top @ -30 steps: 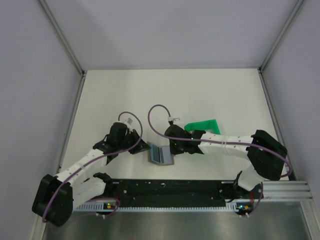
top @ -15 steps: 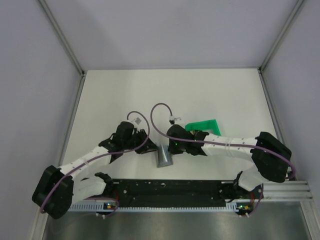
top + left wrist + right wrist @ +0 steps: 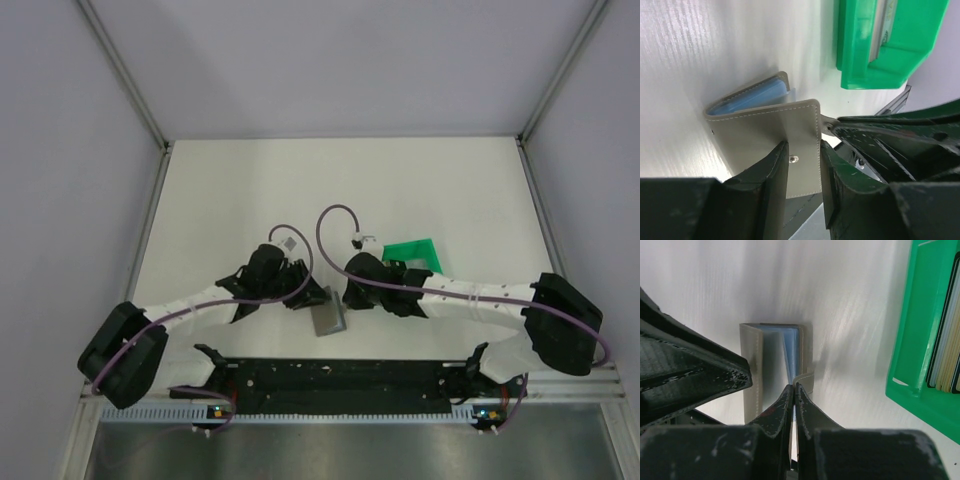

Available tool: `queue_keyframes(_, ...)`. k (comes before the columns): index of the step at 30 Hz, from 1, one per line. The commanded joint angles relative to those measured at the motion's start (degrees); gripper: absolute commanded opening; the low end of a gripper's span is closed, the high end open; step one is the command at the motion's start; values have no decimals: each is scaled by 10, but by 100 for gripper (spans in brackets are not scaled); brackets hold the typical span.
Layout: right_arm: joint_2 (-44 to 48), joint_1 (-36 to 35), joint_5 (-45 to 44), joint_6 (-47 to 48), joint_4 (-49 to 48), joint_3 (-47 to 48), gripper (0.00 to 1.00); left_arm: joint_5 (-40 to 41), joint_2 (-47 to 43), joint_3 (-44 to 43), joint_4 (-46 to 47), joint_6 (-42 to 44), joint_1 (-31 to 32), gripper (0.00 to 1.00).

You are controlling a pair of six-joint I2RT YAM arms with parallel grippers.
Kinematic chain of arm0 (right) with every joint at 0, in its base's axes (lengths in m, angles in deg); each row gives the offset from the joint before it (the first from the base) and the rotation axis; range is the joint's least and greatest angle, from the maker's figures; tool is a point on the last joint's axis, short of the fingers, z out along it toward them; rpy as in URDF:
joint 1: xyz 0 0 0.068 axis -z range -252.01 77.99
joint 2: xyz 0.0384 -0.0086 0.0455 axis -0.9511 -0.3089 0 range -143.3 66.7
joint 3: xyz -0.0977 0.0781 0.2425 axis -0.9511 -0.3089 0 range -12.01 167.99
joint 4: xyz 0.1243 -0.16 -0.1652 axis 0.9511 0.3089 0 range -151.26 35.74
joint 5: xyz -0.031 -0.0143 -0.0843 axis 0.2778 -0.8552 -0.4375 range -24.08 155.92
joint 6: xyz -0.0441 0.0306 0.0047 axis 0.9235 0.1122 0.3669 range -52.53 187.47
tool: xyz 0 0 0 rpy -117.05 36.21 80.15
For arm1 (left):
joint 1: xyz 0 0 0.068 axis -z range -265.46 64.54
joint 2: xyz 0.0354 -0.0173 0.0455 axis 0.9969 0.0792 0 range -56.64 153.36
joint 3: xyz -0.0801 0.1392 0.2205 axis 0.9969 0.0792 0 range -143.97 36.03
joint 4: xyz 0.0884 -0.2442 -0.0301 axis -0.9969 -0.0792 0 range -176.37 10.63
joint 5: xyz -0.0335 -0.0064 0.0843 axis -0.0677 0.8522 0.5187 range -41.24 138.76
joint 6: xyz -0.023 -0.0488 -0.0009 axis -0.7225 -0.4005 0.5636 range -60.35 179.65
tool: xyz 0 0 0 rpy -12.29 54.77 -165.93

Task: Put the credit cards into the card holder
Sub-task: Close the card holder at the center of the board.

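The card holder (image 3: pixel 328 318) is a grey wallet with blue sleeves, partly open on the table between both grippers. My right gripper (image 3: pixel 795 386) is shut on the holder's thin strap (image 3: pixel 803 380) and holds that side up. My left gripper (image 3: pixel 804 150) is open, its fingers in front of the grey flap with the snap (image 3: pixel 795 127). The flap shows between them, and I cannot tell whether they touch it. The credit cards (image 3: pixel 944 340) stand on edge in the green tray (image 3: pixel 415 252), also seen in the left wrist view (image 3: pixel 884 22).
The green tray (image 3: pixel 912 340) sits just right of the holder, close to my right wrist. The black rail (image 3: pixel 340 378) runs along the near table edge, right below the holder. White table (image 3: pixel 350 190) stretches to the back walls.
My left gripper has moved right up to the holder. The holder, lying open a second ago, now stands partly raised and folded. My right arm has shifted slightly right.
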Motion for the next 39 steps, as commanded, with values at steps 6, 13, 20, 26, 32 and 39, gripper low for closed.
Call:
queue_keyframes(6, 24, 1, -9, -10, -34, -8, 0, 15, 108, -50, 42, -5, 13, 37)
queue_keyframes(13, 8, 1, 19, 7, -41, 1, 0, 46, 108, -50, 15, 5, 17, 34)
queue_keyframes(20, -42, 0, 74, 29, -41, 26, 0, 78, 75, -62, -37, 30, 17, 35)
queue_keyframes(26, -71, 0, 96, 36, -40, 39, 0, 81, 59, -69, -44, 37, 17, 36)
queue_keyframes(32, -67, 0, 87, 34, -40, 43, 0, 109, 4, -71, -110, 59, 17, 32)
queue_keyframes(39, -70, 2, 86, 34, -39, 47, 0, 80, -37, -34, -107, 88, 17, 9)
